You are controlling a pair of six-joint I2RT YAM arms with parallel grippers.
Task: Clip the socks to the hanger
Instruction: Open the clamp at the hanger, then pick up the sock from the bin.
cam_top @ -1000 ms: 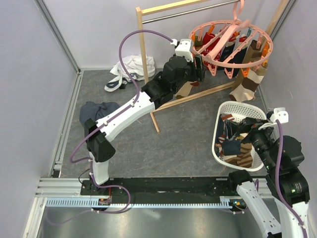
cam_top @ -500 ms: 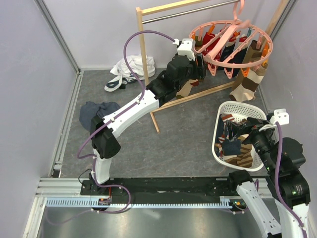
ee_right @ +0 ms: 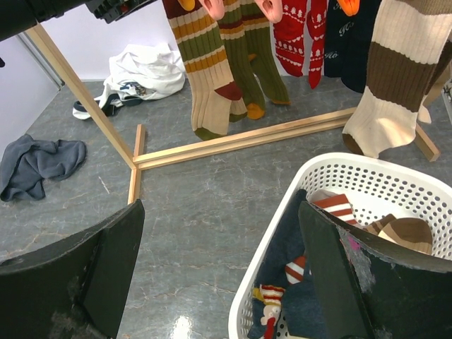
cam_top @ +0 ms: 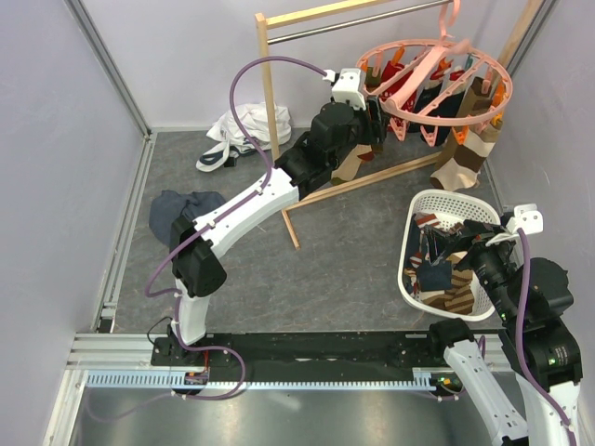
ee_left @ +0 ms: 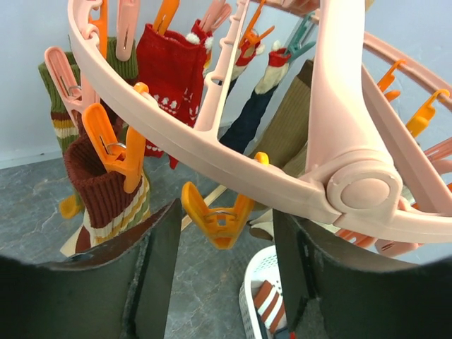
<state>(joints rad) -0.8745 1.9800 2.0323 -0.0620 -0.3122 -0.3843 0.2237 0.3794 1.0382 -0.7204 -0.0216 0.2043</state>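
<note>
left arm (cam_top: 251, 200): stretched far forward from its base, wrist raised under the round pink plastic drying hanger (ee_left: 332, 106), which hangs by its hook from the wooden-framed rail (cam_top: 274, 102).
left gripper (ee_left: 222, 272): fingers apart, an orange plastic clip (ee_left: 215, 219) between the fingertips, not touched.
striped and patterned fabric socks (ee_right: 205, 63): several clipped to the ring, more in the white plastic laundry basket (ee_right: 367, 173).
right arm (cam_top: 544, 297): folded near its base.
right gripper (ee_right: 219, 275): spread wide, empty, above the basket's edge.
</note>
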